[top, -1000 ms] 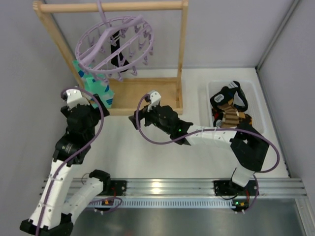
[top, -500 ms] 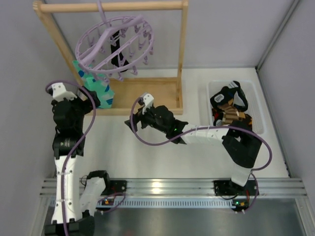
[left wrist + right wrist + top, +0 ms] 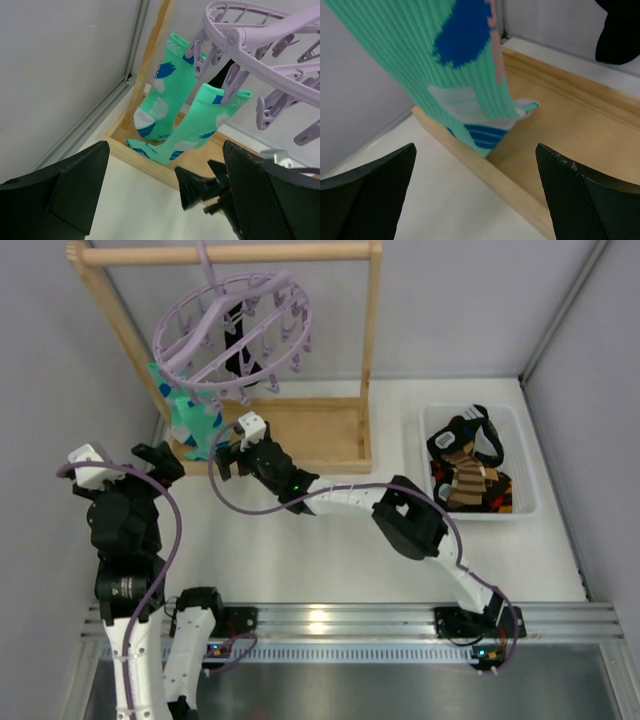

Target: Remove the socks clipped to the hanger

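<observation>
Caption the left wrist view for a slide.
Open left gripper frames two mint socks clipped to the lilac hanger.

right arm (image 3: 340, 498) stretched left to the mint socks (image 3: 195, 420), left arm (image 3: 120, 525) swung back leftward

A robotics lab test cell — plain grey partition walls (image 3: 470, 310) close in a white table (image 3: 330, 560); an aluminium rail (image 3: 350, 625) along the near edge carries two robot arms (image 3: 405, 525) trailing purple cables (image 3: 250, 508); the only domestic things — a wooden rack (image 3: 225, 253), a lilac hanger (image 3: 215, 332), a white bin (image 3: 517, 425) — stand on that workbench.
</observation>
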Robot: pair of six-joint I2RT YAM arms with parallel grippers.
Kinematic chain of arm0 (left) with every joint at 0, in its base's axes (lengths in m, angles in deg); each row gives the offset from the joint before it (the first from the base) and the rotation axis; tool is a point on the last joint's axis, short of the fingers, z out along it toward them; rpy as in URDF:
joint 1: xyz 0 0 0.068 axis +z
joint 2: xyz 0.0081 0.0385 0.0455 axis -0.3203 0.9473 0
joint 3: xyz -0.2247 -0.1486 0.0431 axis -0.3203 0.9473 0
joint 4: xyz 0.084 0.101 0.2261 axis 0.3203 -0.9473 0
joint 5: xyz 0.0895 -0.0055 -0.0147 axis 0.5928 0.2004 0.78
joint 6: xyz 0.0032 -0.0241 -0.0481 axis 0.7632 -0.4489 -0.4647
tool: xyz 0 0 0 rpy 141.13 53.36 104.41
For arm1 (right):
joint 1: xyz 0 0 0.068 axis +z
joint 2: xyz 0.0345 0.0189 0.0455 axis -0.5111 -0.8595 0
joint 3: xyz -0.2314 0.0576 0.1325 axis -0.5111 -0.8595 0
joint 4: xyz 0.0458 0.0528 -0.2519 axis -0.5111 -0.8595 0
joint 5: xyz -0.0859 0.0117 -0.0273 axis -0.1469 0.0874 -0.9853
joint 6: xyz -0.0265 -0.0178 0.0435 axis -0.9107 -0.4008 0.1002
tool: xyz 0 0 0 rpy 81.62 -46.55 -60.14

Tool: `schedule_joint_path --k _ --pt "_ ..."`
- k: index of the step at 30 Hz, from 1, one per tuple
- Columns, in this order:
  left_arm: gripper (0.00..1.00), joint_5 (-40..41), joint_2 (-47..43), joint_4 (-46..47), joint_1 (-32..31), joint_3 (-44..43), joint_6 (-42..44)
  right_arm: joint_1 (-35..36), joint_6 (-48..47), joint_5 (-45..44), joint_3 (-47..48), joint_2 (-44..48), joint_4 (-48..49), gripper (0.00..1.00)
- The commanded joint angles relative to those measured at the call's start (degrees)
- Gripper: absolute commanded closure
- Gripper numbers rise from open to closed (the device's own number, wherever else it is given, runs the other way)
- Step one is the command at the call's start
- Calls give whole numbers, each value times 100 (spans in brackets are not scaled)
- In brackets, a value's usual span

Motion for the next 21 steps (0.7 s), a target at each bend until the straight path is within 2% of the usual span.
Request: schedule_joint_path --k 1,3,9,14,21 --pt "1 224 -224 -208 -158 261 -38 387 -232 -731 1318 -687 32 1" --pt "1 286 -295 -208 -290 385 -20 492 -188 -1046 2160 -1031 -302 1" --pt "2 821 -541 -208 -528 561 59 712 -57 -2066 2911 -1683 -154 1" --pt "2 1007 -778 -208 -817 684 -55 712 -126 -2699 3746 -2166 -444 1" --pt "2 831 -893 -199 -958 965 -205 432 -47 -2639 4336 -2448 -173 1"
